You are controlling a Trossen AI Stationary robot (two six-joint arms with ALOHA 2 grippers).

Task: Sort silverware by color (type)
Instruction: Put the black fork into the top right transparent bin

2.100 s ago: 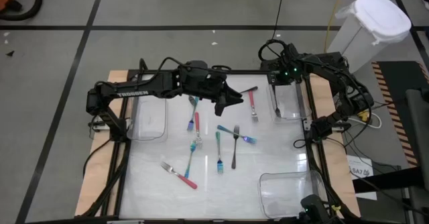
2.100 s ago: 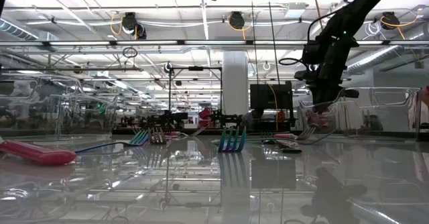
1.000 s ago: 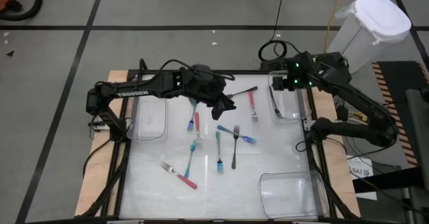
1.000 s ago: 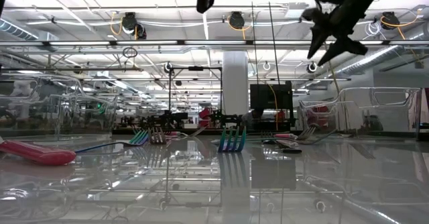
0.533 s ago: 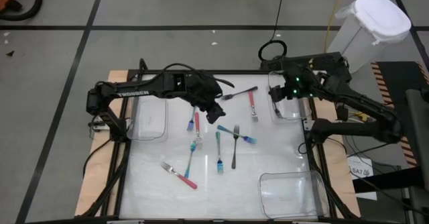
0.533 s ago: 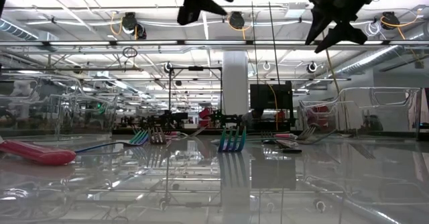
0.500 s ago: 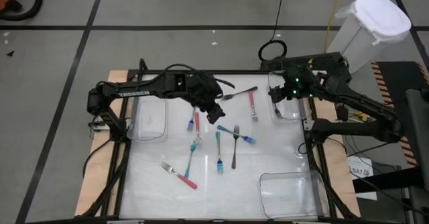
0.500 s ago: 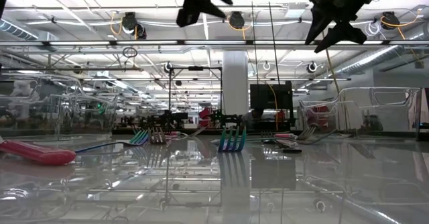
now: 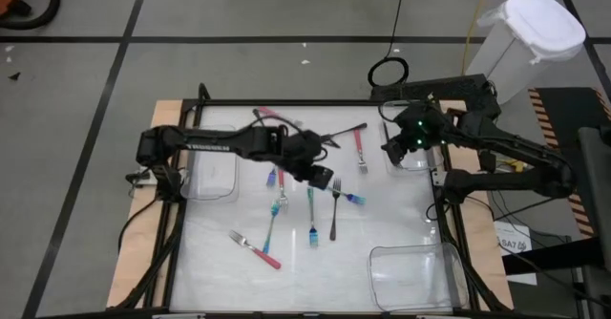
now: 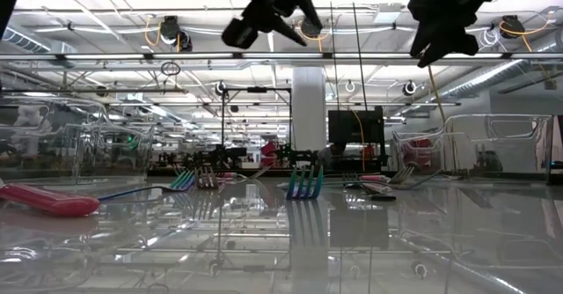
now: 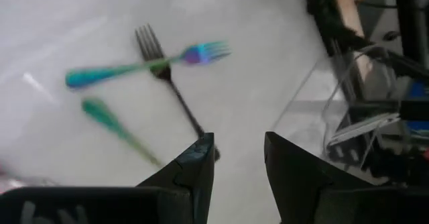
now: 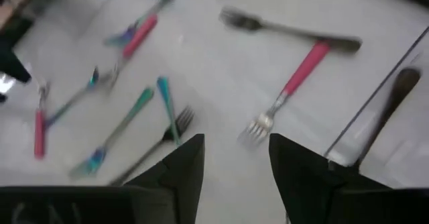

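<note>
Several forks lie flat on the white table. A teal fork lies crossed over a black fork at the middle, and another teal one is beside them. A pink fork and a black fork lie near the far right. More pink and teal forks lie left of centre, and a pink one lies near the front. My left gripper hangs open above the crossed pair. My right gripper hangs open by the far right bin. Neither holds anything.
A black fork lies inside the far right clear bin. Another clear bin stands at the left and a third at the near right corner. The table's near middle is bare white surface.
My left gripper has come down and toward the near edge, rolling about its own line, to a place over the crossed teal and black forks. My right gripper has risen from the far right bin. No fork has moved.
</note>
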